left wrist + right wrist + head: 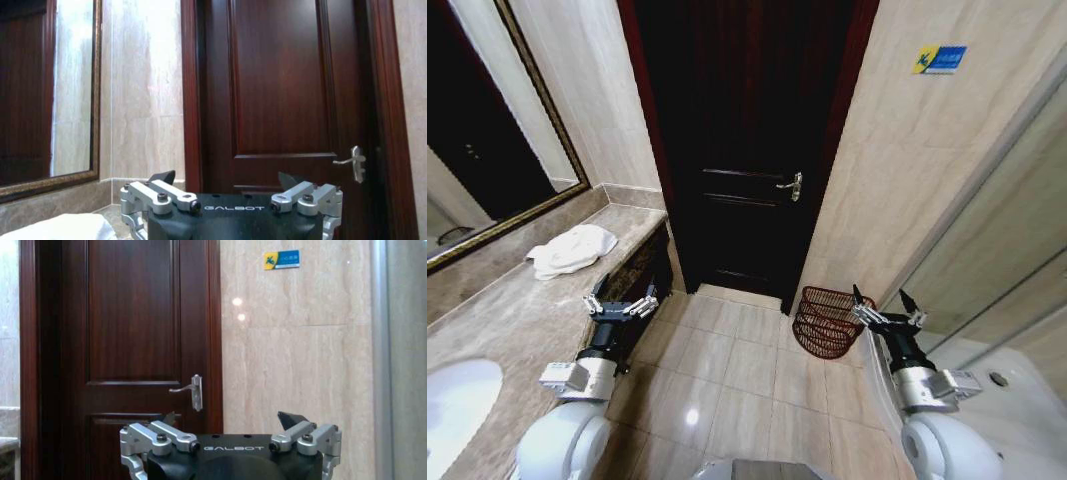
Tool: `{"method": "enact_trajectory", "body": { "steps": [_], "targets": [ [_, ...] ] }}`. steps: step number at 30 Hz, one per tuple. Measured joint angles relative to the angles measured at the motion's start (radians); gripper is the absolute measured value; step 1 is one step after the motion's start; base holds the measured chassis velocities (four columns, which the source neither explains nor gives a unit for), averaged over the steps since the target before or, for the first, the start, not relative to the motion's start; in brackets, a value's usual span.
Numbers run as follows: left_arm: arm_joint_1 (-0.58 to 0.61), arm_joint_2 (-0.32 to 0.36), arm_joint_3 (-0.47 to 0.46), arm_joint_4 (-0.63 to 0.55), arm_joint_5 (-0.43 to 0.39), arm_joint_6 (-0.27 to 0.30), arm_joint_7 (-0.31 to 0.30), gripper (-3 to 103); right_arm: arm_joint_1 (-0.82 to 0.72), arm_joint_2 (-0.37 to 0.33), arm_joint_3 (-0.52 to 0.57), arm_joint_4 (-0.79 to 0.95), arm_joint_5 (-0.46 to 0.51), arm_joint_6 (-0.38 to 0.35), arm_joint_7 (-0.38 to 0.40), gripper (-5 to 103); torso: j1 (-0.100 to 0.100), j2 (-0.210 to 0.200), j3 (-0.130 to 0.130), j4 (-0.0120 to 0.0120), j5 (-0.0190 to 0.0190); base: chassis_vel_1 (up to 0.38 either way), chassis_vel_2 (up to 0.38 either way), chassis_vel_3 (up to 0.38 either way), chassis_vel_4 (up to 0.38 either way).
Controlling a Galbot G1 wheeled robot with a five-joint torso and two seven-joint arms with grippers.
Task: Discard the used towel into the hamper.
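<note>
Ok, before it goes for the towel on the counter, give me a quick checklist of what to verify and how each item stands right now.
1. Towel is in sight and free: ok, it lies crumpled on the counter beside the mirror, nothing on it.
2. Left gripper is ready to grasp: ok, open and empty, held by the counter's edge, short of the towel.
3. Right gripper is out of the way: ok, open and empty, over by the hamper.
4. Hamper can receive the towel: ok, it stands on the floor against the wall right of the door, open at the top.
5. Hamper is empty: cannot tell, its inside is hard to see.
</note>
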Motion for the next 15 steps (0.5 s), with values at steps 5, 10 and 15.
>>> {"method": "enact_trajectory", "body": {
  "steps": [5, 10, 15],
  "targets": [
    [0.004, -0.003, -0.001, -0.011, 0.001, 0.015, 0.0, 100, 0.005, 0.001, -0.001, -0.015, 0.002, 0.0, -0.002, 100, 0.0, 0.0, 0.0, -0.0001, 0.0001, -0.107, 0.119, 0.121, -0.109],
    [0.006, -0.002, -0.001, -0.013, 0.002, 0.018, 0.0, 100, -0.006, 0.009, 0.0, -0.018, 0.002, 0.006, -0.008, 100, 0.0, 0.0, 0.0, -0.0002, -0.0002, -0.085, 0.15, 0.153, -0.079],
    [0.01, -0.004, -0.002, -0.013, 0.003, 0.013, 0.003, 100, -0.007, 0.011, 0.001, -0.018, 0.002, 0.009, -0.008, 100, 0.0, 0.0, 0.0, -0.0001, 0.0, -0.05, 0.169, 0.187, -0.06]
  ]
}}
